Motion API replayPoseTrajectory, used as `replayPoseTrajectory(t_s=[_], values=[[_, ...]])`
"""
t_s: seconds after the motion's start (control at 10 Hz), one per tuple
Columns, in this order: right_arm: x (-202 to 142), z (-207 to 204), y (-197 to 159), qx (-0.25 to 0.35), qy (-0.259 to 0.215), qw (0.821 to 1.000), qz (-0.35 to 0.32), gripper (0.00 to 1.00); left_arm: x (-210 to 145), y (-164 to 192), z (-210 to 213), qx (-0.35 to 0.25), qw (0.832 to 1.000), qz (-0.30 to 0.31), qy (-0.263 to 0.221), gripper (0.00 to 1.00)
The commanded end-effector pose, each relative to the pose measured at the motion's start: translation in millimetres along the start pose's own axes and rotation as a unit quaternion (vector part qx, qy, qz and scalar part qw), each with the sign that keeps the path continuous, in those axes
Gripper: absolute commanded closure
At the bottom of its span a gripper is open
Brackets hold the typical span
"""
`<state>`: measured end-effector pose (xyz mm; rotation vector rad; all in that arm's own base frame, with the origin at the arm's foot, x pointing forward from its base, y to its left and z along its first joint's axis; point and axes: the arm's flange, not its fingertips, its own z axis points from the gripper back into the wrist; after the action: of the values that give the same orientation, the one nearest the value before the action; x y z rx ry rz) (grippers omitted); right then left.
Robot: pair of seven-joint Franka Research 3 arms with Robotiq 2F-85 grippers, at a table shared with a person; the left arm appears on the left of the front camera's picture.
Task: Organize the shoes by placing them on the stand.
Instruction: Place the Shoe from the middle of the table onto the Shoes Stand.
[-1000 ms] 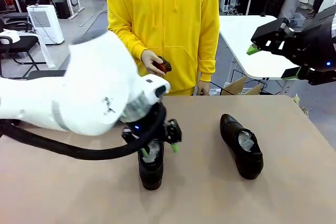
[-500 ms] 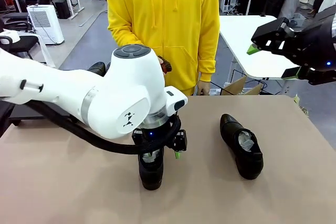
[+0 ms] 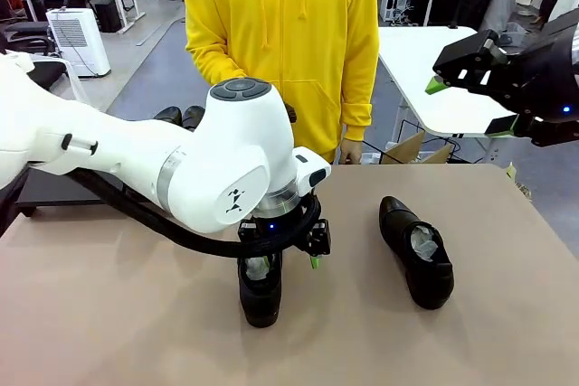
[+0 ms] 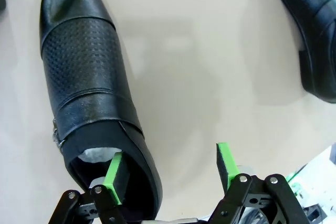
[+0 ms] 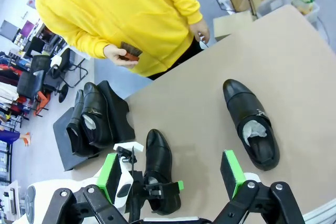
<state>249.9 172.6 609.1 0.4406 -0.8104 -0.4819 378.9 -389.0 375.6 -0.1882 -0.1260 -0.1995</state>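
Left claw [image 4: 170, 169] sits low over the near shoe [image 4: 86, 72] on the tabletop [image 3: 109, 314]. Jaws are wide, nothing gripped yet. One pad is down inside the heel opening next to the white paper, the other hangs outside the side wall, so it's lined up to pinch that wall.

My take:
- Drop a touch deeper before closing so the pads bite leather, not just the rim.
- Glossy leather looks slippery, so squeeze firmly.
- Lift straight up. A heel-end grip probably lets the toe droop.

Second shoe [image 3: 416, 252] lies well apart to the right, clear of the lift. Right claw [image 3: 466, 101] hangs high over the right side, wide and empty.

Stand [image 5: 63, 148] is on the tabletop's far left corner and raised. A pair of shoes [image 5: 89, 116] is already on it side by side, so aim for the bare part beside them. Person [image 3: 280, 33] beyond holds a brush [image 5: 129, 52], so keep the swing away from that hand.
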Motion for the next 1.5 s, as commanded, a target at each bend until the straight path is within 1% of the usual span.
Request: replayPoseTrajectory(t_s=[0.0,0.4,0.5,0.9,1.0,1.4], values=[[4,0,0,0.014,0.01,1.0,0.005,0.0,7,-7,-9,0.011,0.999,0.04,-0.007,0.14],[4,0,0,0.014,0.01,1.0,0.005,0.0,9,-8,-23,0.026,0.999,0.041,0.013,0.14],[4,0,0,0.014,0.01,1.0,0.005,0.0,11,-6,-27,0.036,0.998,0.051,0.022,0.21],[4,0,0,0.014,0.01,1.0,0.005,0.0,11,-1,-29,0.062,0.996,0.064,0.026,0.97],[4,0,0,0.014,0.01,1.0,0.005,0.0,11,1,-28,0.066,0.995,0.069,0.028,1.0],[4,0,0,0.014,0.01,1.0,0.005,0.0,12,7,-31,0.084,0.992,0.082,0.033,1.0]])
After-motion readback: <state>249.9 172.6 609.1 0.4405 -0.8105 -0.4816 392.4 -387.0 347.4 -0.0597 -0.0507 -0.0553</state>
